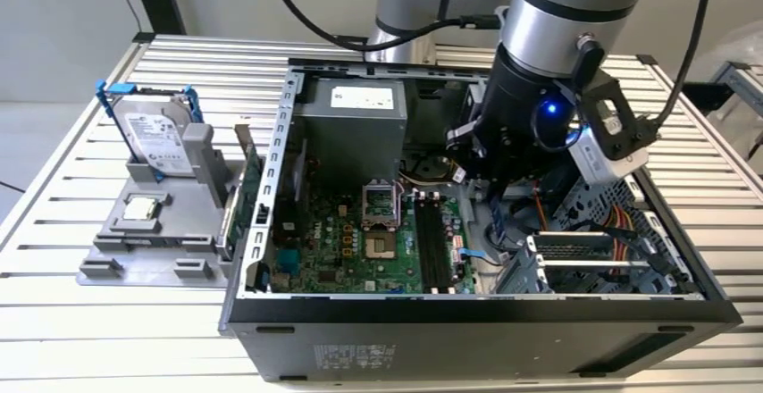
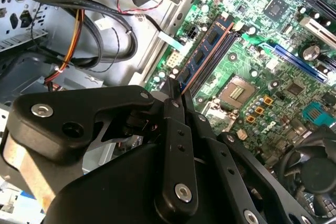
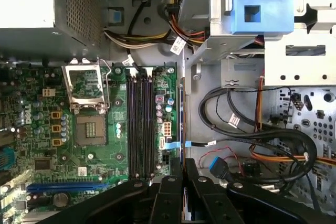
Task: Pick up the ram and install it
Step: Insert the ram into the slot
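The ram (image 3: 181, 119) is a thin bluish stick seen edge-on in the first wrist view. In the second wrist view its blue face with dark chips (image 2: 207, 48) runs out from the fingertips. My gripper (image 3: 181, 169) (image 2: 176, 90) is shut on the middle of it. The stick hangs lengthwise alongside the black memory slots (image 3: 139, 124) (image 2: 223, 51), offset to their side nearest the cable bay and apart from them. In the exterior view my gripper (image 1: 473, 181) is low inside the open computer case, just beyond the slots (image 1: 431, 241).
The green motherboard (image 1: 339, 246) carries an open processor socket (image 3: 86, 90) beside the slots. Cables (image 3: 262, 140) and a metal drive cage (image 1: 596, 259) crowd the other side. Outside the case a grey holder (image 1: 149, 241) carries a hard drive (image 1: 155, 138) and a processor chip (image 1: 143, 207).
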